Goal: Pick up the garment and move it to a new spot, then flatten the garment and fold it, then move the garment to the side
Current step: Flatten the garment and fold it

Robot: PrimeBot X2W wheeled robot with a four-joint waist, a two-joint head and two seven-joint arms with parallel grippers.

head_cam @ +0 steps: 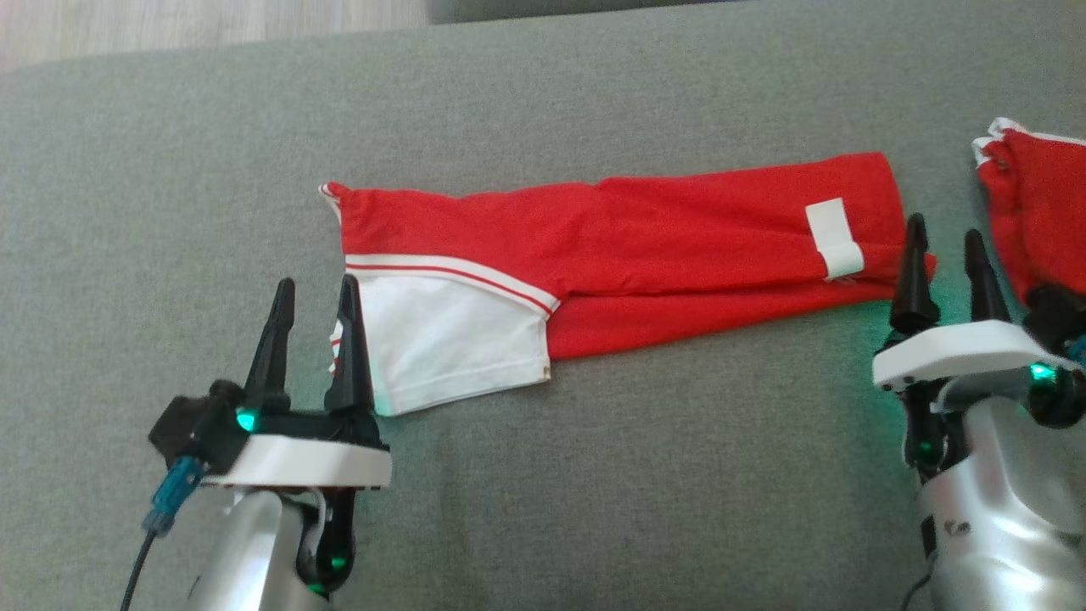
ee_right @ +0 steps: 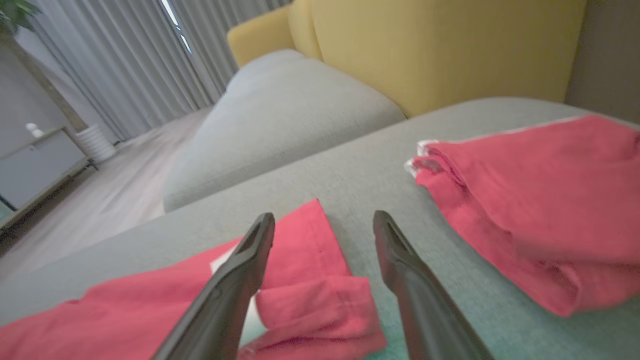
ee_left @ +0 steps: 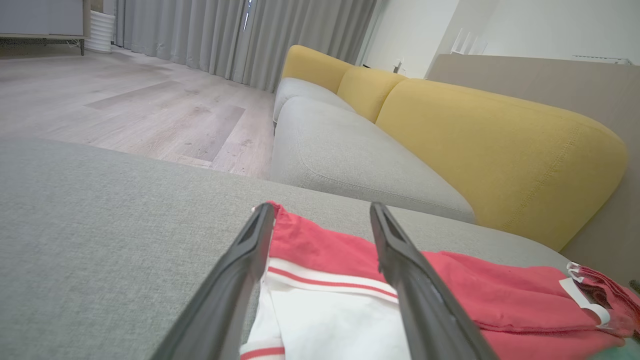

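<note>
Left end effector [head_cam: 318,283] and right end effector [head_cam: 943,227], both released, flank the garment [head_cam: 679,229].

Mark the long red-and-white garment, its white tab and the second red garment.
Long red-and-white fabric garment [head_cam: 679,229]: head view, middle of red body.
White rectangular tab [head_cam: 834,238]: head view, its centre.
Second red fabric garment [head_cam: 1045,204]: head view, its middle.

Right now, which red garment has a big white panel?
The long garment across the middle; the bunched garment at the right edge shows only thin white trim.
</note>
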